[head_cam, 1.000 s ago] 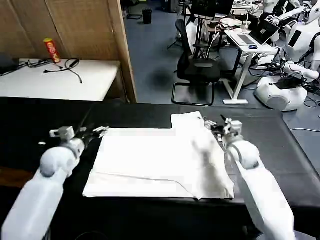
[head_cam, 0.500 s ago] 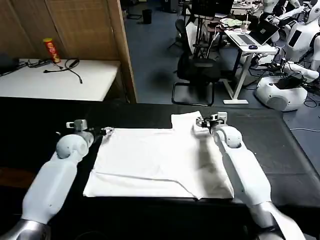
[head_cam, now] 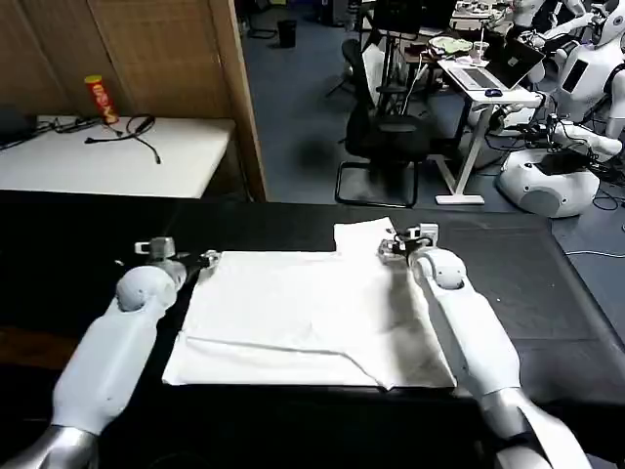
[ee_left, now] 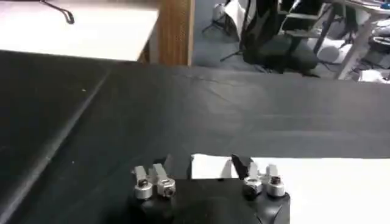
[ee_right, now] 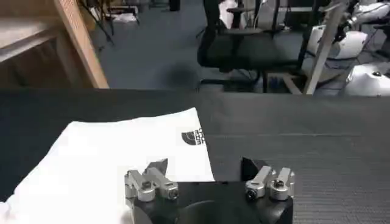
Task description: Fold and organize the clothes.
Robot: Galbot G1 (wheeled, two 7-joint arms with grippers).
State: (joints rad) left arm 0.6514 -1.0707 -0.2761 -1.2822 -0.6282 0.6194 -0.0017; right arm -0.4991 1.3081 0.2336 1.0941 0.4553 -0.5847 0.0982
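T-shirt lies flat mid-worktop. Left tool at its 10 o'clock corner, right tool at 1 o'clock, both open, empty. Next I'd guess: pinch corners, fold.

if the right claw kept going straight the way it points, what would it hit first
Probably the T-shirt's sleeve with its small printed logo, lying just ahead of the open right claw. Beyond it is bare black tablecloth; whether it would meet or skim the cloth is hard to judge.
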